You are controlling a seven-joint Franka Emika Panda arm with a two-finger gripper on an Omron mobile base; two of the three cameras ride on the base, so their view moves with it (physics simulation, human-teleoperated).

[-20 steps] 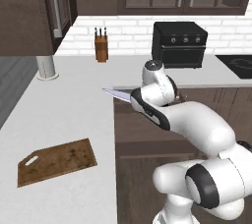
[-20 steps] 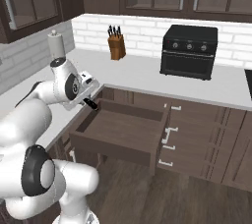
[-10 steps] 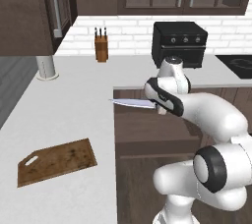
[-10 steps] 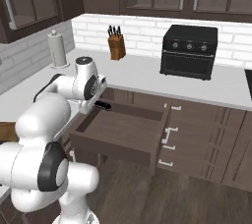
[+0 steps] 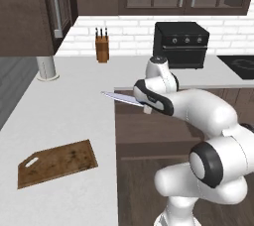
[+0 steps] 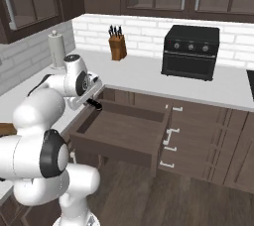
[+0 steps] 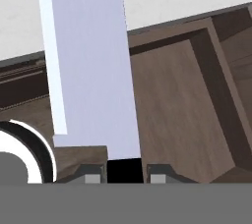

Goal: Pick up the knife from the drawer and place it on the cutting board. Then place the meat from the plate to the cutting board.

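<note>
Currently the long kitchen knife (image 5: 125, 99) with silver blade and black handle is held clamped in the two-finger gripper (image 5: 147, 107), lifted above the open dark brown wooden drawer (image 6: 121, 132), blade pointing out over the white counter (image 5: 59, 111). Well apart lies the mottled brown wooden cutting board (image 5: 57, 162).

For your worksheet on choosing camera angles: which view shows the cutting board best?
The left base view: the cutting board lies whole on the white counter. The right base view catches a brown sliver at its left edge; the hand view, a tan corner.
</note>
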